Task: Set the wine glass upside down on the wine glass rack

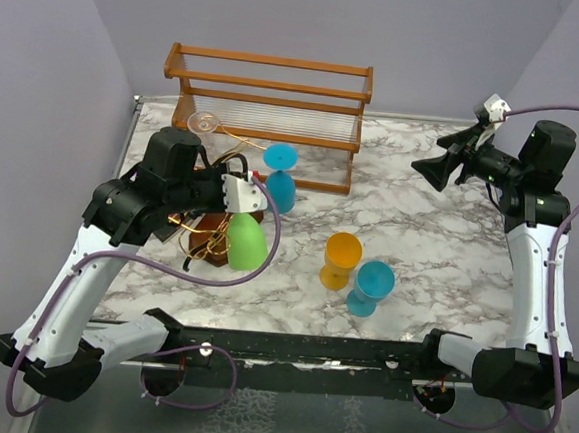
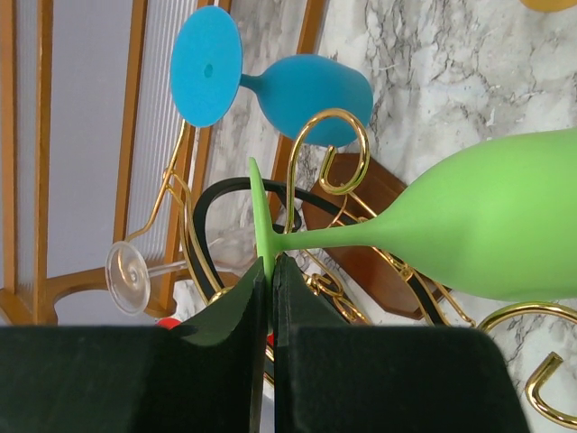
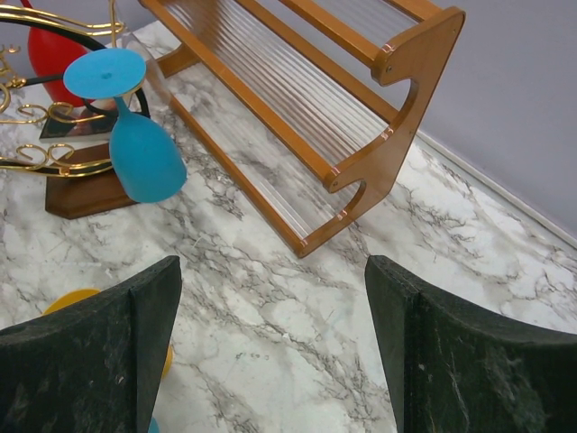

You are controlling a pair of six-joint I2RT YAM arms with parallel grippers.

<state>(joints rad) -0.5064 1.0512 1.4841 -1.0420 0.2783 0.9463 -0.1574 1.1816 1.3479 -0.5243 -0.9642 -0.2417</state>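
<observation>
Wine glass (image 2: 505, 216) gripped at foot by left hand (image 2: 271, 275).

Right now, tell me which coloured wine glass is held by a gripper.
The green wine glass: the left gripper pinches its foot. The blue glass hangs on the wine glass rack; the orange glass and turquoise glass sit on the table.

The table (image 1: 439, 228) is white with grey swirly lines, like marble. The green glass (image 1: 246, 241) is bright lime all over. At 1 o'clock from it is a blue glass (image 1: 280, 176). At 3 o'clock from it are an orange glass (image 1: 341, 259) and a lighter blue glass (image 1: 371, 287). The rack (image 2: 335, 114) is shiny gold wire on a dark brown block (image 3: 81, 194). A red glass (image 3: 45, 54) is by it. The shelf (image 1: 271, 75) at 12 o'clock is orange-brown wood. The walls (image 1: 40, 77) are pale purple.
</observation>
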